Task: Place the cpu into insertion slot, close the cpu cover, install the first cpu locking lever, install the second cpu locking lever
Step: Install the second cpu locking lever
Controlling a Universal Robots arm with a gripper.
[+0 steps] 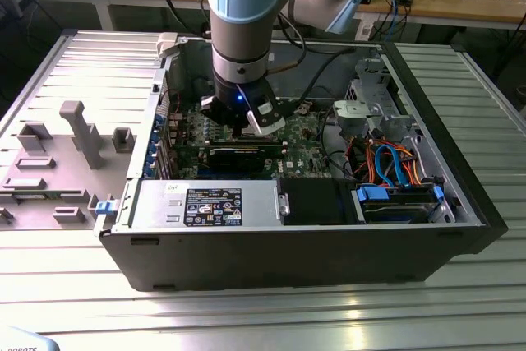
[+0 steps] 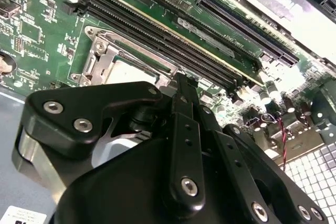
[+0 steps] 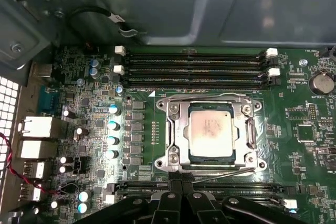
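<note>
Cpu (image 3: 211,132) seated in insertion slot (image 3: 178,153), cpu cover (image 3: 244,129) closed over it

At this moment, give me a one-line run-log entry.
cpu: seated in insertion slot | cpu cover: closed over it | gripper: hovering beside socket edge, holding nothing, shut

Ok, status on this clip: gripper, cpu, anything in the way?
Gripper low over the board beside the socket, fingers together, empty. Cpu seated in the insertion slot, cpu cover down around it. Nothing lying across the socket.
</note>
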